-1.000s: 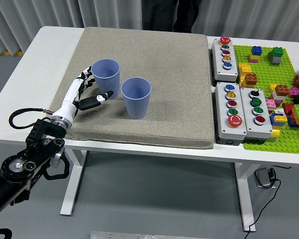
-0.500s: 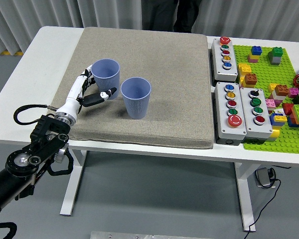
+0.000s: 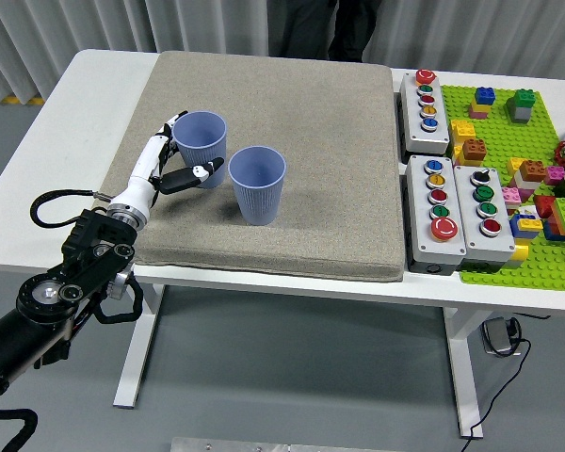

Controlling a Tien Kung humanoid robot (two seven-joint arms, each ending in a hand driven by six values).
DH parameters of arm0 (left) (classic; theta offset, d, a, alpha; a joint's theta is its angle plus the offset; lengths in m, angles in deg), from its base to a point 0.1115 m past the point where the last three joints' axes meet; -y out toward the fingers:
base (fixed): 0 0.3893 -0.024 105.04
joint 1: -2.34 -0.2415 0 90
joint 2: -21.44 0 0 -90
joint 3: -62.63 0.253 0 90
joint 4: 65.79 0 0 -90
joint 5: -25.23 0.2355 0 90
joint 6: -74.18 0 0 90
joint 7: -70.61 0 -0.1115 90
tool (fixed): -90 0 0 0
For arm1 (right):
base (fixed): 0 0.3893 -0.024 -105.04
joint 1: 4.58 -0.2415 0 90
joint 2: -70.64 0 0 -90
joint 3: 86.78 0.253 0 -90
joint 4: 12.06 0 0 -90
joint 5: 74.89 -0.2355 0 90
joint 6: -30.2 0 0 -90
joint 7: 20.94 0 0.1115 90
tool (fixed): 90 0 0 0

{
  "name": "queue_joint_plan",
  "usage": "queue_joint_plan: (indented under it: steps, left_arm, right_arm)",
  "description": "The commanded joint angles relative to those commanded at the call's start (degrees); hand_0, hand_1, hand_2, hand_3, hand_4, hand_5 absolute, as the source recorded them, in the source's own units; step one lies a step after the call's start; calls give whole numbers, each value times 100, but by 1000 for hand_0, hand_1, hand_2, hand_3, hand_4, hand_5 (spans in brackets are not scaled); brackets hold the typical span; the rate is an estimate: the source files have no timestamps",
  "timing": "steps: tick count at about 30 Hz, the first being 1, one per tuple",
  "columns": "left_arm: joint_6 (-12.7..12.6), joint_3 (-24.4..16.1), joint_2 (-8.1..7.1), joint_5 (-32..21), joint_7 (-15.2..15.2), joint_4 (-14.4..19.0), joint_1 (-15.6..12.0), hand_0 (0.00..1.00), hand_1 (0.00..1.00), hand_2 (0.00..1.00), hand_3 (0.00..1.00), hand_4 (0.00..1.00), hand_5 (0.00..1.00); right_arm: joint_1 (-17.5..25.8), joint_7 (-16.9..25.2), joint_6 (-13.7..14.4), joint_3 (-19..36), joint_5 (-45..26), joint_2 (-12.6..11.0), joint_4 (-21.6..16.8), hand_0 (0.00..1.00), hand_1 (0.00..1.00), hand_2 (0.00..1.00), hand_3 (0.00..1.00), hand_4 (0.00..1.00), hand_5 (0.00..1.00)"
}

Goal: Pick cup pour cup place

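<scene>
Over at 9 o'clock on the mat: we've got our left hand wrapped partway round the far cup, fingers on its far side, thumb across the front near the base.
Grip: fingers look open around it, not squeezed shut as far as we can tell. So cupped, not gripping.
Far cup: upright on the grey mat, base on the cloth, not lifted.
Near cup: second blue cup sits at about 4 o'clock from the first, just beside it, also upright.
Right hand: we don't see it anywhere.
Progress: early days, we'd say. Pick isn't finished, pour and place are both left.
Next: we reckon we close on the cup, lift, tip toward the near cup.
Watch out: cups are close, so a sloppy lift could nudge the near one.
Side clutter: button boxes and brick plate off at 3 o'clock, well apart.
</scene>
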Motion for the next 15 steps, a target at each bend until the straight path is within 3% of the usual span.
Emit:
queue_joint_plan:
  steps: [15]
  left_arm:
    - [-18, 71, 55, -92, 5, -159, 62, 886, 893, 998, 998, 902, 273]
  right_arm:
    - [-26, 11, -9, 63, 65, 10, 0, 700, 691, 639, 598, 65, 424]
